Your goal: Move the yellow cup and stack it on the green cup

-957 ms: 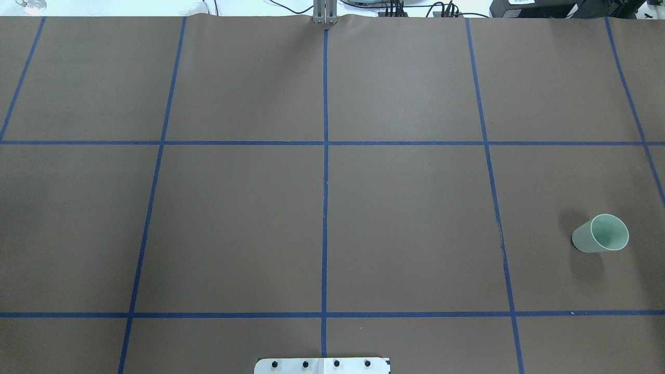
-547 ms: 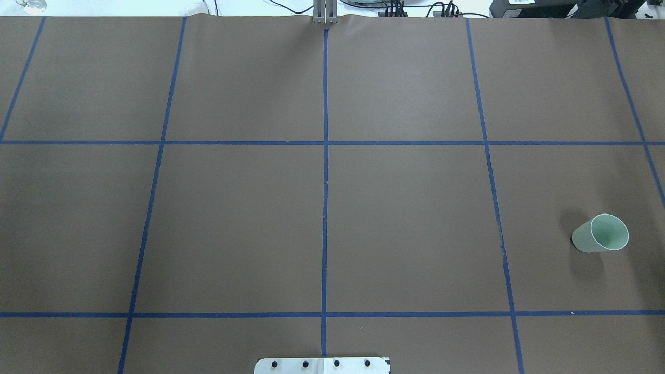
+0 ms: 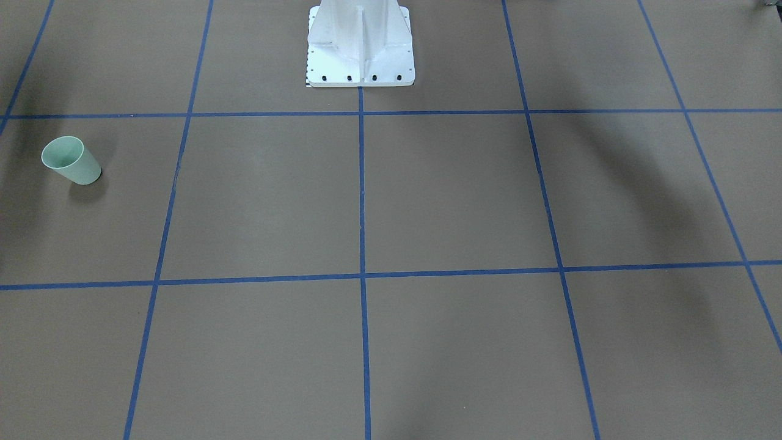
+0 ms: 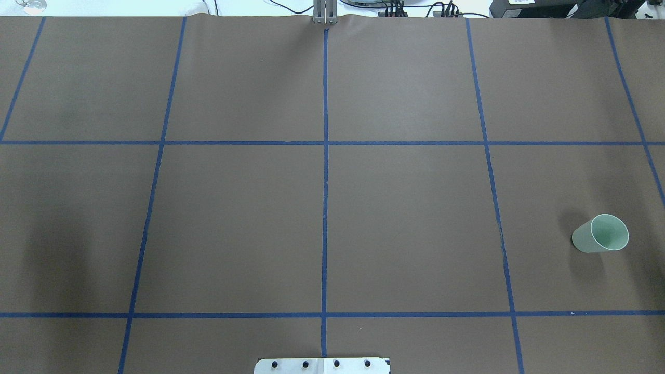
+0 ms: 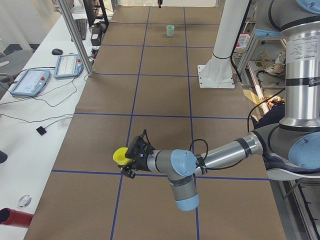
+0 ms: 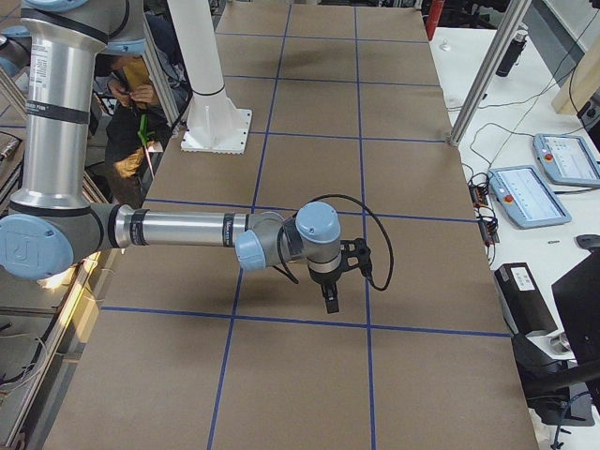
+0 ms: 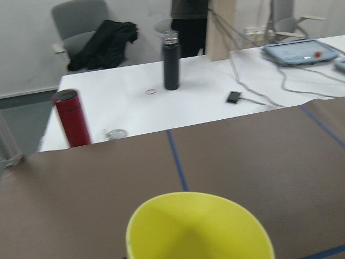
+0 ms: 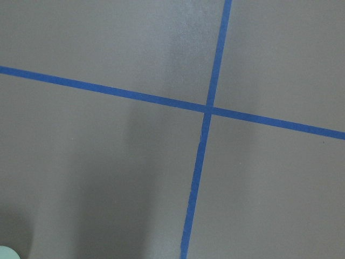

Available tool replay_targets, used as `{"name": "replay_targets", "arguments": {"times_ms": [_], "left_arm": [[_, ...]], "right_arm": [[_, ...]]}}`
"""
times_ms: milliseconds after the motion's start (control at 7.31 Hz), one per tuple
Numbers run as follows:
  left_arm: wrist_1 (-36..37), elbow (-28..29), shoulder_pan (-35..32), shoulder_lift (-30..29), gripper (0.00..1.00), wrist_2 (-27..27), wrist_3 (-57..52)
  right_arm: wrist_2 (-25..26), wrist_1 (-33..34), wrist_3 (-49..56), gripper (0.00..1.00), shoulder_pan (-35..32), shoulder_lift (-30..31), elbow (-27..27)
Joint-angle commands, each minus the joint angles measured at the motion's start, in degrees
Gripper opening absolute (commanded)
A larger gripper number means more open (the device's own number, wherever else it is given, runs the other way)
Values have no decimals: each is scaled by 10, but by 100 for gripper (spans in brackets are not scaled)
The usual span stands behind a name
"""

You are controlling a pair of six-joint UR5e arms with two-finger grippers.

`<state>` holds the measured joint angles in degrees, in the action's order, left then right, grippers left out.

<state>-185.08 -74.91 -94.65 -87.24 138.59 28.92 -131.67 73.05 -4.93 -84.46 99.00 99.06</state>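
Observation:
The green cup (image 4: 600, 234) stands upright on the brown table at its right end; it also shows in the front view (image 3: 70, 160), far off in the exterior left view (image 5: 170, 30), and as a pale rim in the right wrist view's corner (image 8: 5, 252). The yellow cup (image 5: 120, 155) is at my left gripper (image 5: 131, 160), lifted over the table's left end with its mouth towards the operators' side. Its rim fills the bottom of the left wrist view (image 7: 197, 226). My right gripper (image 6: 330, 302) points down over a tape crossing. The right gripper is wide open, and the left is closed on the yellow cup.
The robot's white base (image 3: 360, 49) stands at the table's near middle edge. Beyond the table's far edge a white bench holds a red bottle (image 7: 71, 117), a black bottle (image 7: 171, 60), tablets (image 5: 30, 82) and cables. An aluminium post (image 5: 75, 35) rises there.
A faint shadow has spread over the left part of the table in the overhead view. The green cup has not moved.

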Motion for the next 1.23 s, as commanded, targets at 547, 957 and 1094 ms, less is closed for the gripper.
{"name": "replay_targets", "arguments": {"times_ms": [547,957,1094], "left_arm": [[-8,-150,242,-182,16,54,4],[-12,-148,446,-262,16,-60,-3],[-13,-142,495,-278,17,-115,-4]], "right_arm": [[-37,2,-20,100,1,-81,1],[-97,7,-166,100,31,-163,25],[-95,8,-230,100,62,-203,26]]}}
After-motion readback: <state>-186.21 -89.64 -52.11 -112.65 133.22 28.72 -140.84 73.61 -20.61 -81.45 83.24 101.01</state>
